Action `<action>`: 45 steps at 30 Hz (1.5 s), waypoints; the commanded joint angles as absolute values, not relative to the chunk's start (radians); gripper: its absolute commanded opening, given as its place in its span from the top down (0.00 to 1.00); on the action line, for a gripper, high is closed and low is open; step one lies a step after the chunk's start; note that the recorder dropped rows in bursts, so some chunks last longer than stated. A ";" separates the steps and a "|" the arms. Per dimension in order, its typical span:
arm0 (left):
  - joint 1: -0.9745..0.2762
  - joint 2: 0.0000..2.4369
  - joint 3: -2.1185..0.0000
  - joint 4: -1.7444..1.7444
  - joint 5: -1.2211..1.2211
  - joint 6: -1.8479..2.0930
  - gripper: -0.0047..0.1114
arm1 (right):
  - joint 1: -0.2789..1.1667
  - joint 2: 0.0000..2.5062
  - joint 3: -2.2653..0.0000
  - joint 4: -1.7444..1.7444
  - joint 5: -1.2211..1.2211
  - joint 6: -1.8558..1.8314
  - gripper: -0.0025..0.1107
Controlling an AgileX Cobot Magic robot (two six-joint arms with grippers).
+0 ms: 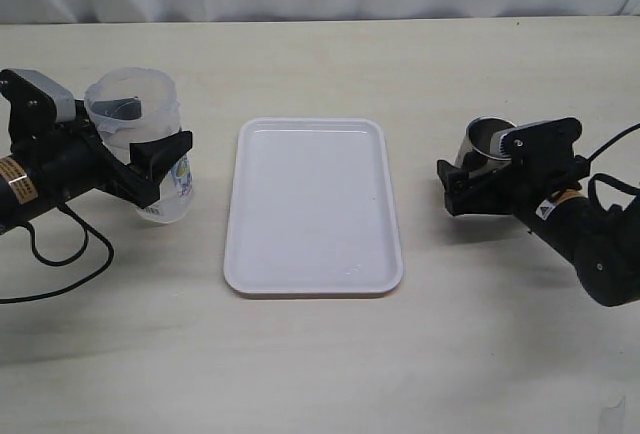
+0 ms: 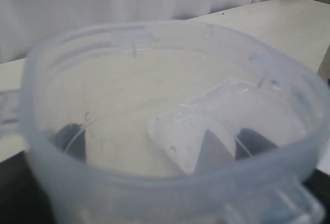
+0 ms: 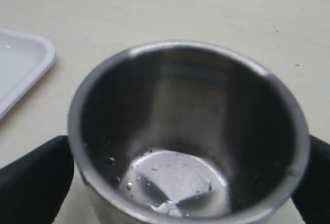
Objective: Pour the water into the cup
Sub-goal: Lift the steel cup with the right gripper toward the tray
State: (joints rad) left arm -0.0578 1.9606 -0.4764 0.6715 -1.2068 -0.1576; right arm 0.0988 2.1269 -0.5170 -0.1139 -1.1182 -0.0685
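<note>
Steel cup (image 3: 191, 131), between the open jaws of the right gripper (image 1: 485, 169) at frame right, holds only beads of water (image 3: 165, 207); left gripper (image 1: 150, 154) clamps the plastic jug (image 1: 135, 114). Pouring is not yet done.

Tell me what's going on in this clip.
The left claw grips a translucent plastic container with a blue-and-white label, left of a white rectangular tray. The right claw is open around a short shiny stainless-steel cup on the tray's other side. Nothing is pouring; the cup holds only a few water droplets.
</note>
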 commanded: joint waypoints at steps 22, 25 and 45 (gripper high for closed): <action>-0.058 1.962 -0.484 0.678 -1.221 -0.159 0.96 | 0.095 2.186 -0.558 -0.117 -1.221 -0.064 0.01; -0.058 1.962 -0.484 0.678 -1.221 -0.159 0.96 | 0.095 2.186 -0.558 -0.117 -1.221 -0.064 0.01; -0.058 1.962 -0.484 0.678 -1.218 -0.155 0.96 | 0.095 2.186 -0.558 -0.166 -1.221 -0.063 0.01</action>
State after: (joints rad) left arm -0.0578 1.9606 -0.4764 0.6715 -1.2071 -0.1534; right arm 0.0988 2.1854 -0.5569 -0.1582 -1.2064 -0.0666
